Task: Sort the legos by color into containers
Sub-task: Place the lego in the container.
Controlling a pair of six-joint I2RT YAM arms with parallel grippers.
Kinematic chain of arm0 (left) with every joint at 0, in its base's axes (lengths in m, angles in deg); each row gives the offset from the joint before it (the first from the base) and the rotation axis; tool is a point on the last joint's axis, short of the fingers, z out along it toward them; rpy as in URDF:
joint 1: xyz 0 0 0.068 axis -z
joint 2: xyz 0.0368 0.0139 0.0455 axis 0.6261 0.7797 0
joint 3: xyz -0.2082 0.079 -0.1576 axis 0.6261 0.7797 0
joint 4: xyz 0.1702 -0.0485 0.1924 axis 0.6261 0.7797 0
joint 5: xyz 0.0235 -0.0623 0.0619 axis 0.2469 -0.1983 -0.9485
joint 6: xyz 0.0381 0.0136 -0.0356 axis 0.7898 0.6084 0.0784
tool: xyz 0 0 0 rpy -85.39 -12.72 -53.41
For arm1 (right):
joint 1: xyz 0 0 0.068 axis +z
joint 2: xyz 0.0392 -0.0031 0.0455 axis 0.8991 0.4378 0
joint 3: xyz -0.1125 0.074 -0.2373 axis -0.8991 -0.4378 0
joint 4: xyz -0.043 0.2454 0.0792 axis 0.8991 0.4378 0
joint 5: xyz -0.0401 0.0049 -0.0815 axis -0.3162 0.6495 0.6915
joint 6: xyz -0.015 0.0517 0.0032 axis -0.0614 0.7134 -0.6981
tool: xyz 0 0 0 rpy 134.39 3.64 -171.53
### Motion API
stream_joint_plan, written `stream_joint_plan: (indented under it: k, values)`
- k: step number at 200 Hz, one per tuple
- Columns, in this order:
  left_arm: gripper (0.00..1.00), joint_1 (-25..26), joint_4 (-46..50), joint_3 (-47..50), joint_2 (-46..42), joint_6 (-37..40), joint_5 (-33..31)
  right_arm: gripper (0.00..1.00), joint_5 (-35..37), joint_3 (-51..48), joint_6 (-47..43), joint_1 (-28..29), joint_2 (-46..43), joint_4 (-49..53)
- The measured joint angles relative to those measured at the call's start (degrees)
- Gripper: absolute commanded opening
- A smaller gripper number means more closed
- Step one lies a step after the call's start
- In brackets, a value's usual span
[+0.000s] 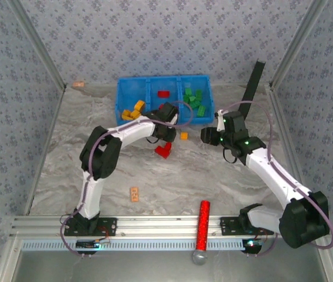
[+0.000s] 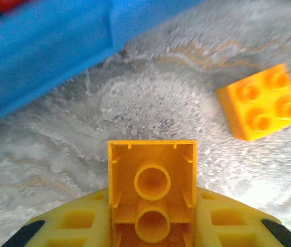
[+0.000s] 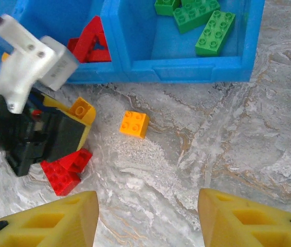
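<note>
Three bins: the containers (image 1: 155, 79), bright blue and joined in a row, sit at the far middle of the marbled table (image 1: 225, 182).
Left compartment: several yellow bricks (image 1: 132, 110) are piled toward its near side.
Middle compartment: a binned red brick (image 1: 164, 93) lies toward the far side.
Right compartment: green bricks (image 1: 193, 98) lie in a loose heap, some studs-up.
Left gripper: the left gripper (image 2: 151, 224) sits just near of the bins' front wall, about level with the middle compartment. Its yellow fingers are pressed in on a brick from both sides.
Held piece: the held yellow brick (image 2: 151, 170) is pinched between those fingers with its hollow underside facing the wrist camera. Whether it clears the table cannot be told.
Loose yellow: a loose yellow brick (image 1: 183, 136) with four studs lies studs-up on the table. It is just right of the left gripper, close to the front wall, and lies between the two grippers without touching either.
Loose red: loose red bricks (image 1: 164, 150) lie together on the table just near of the left gripper, partly tucked under its body in the right wrist view.
Right gripper: the right gripper (image 3: 148, 216) hangs over bare table to the right of the loose yellow brick. Its fingers are partly open with nothing between them.
Other items: a tan-orange block (image 1: 134, 193) lies alone on the near left. A red glittery cylinder (image 1: 203, 226) lies at the near edge between the arm bases.
</note>
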Motion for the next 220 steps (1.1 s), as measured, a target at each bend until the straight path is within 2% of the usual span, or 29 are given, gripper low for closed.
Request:
stream_joint_plan:
  k: [26, 79, 99, 132, 172, 220]
  values:
    - [0.20, 0.0, 0.0, 0.0, -4.9, 0.0, 0.0, 0.54, -0.2, -1.8, 3.4, 2.0, 1.6, -4.5]
    - [0.24, -0.7, 0.4, 2.1, -16.0, 0.0, -1.9, 0.58, -0.2, -0.7, 8.9, 9.3, 14.4, -11.0]
    - [0.24, -3.3, 1.6, 2.7, -19.8, -0.3, -2.1, 0.61, 0.1, 1.2, 11.1, 11.5, 19.6, -12.5]
    - [0.24, -11.2, 2.1, 3.4, -23.9, -0.3, -3.8, 0.64, 0.9, 5.4, 15.2, 14.3, 25.9, -14.0]
    - [0.23, -18.6, 1.8, 3.9, -23.0, -0.7, -4.0, 0.64, 1.4, 11.8, 19.6, 16.1, 32.3, -13.9]
    - [0.22, -21.3, 0.9, 1.4, -12.3, -1.8, -3.3, 0.65, 1.8, 17.3, 22.8, 17.2, 37.1, -10.9]
